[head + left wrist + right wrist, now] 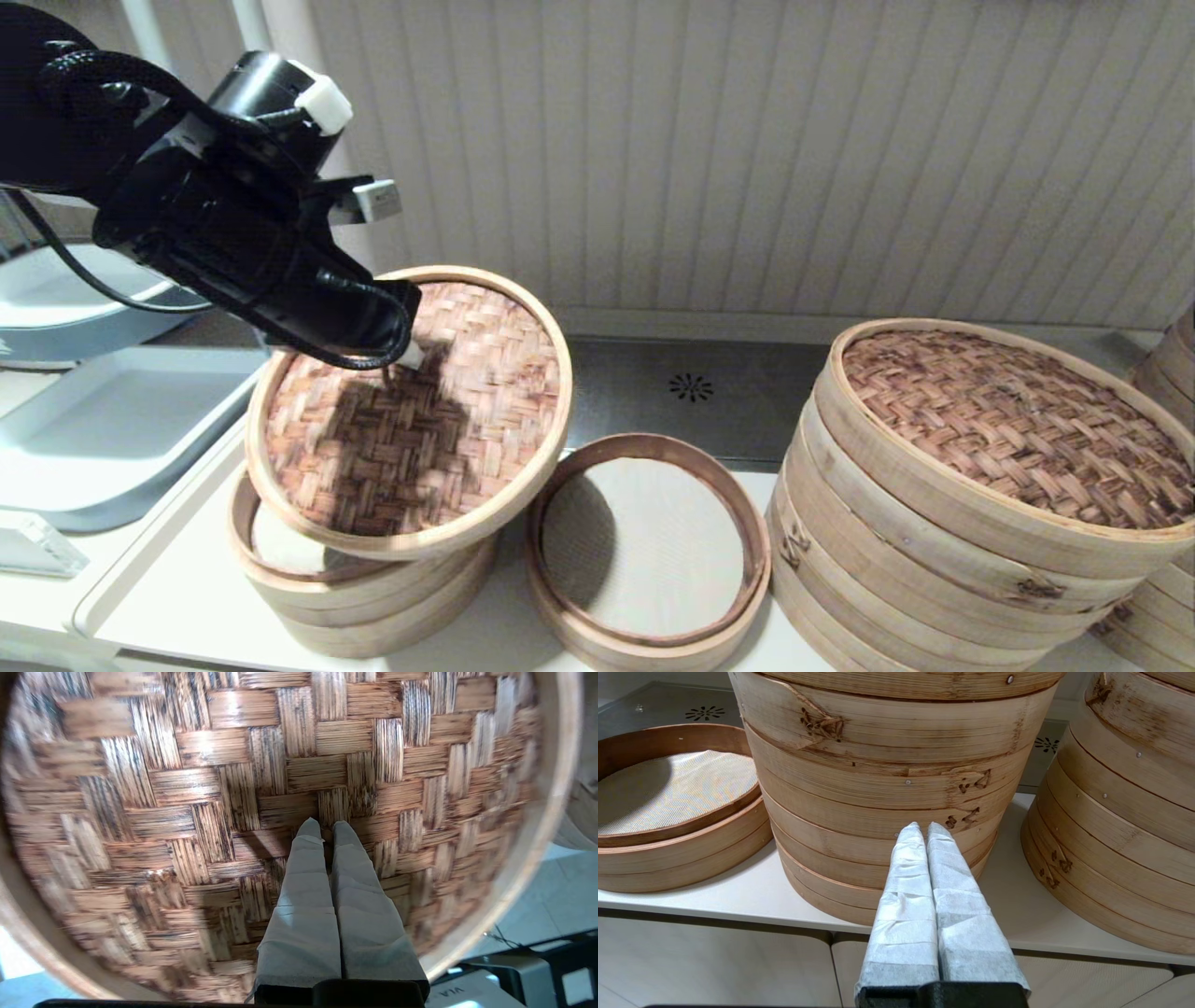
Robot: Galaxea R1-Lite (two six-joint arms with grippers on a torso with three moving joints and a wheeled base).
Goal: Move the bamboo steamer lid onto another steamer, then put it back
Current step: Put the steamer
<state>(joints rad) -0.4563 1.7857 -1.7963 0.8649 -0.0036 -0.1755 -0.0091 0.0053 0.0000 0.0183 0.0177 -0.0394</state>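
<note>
Left gripper pinched on tilted bamboo steamer lid — right gripper closed, empty.

left gripper fingers pinched closed, right gripper closed, idle

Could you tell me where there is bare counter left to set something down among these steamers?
Little: a front strip of counter below the low steamer, and a gap between the big stack and the far-right stack. Left is crowded: the left gripper holds the lid tilted over the small steamer.
</note>
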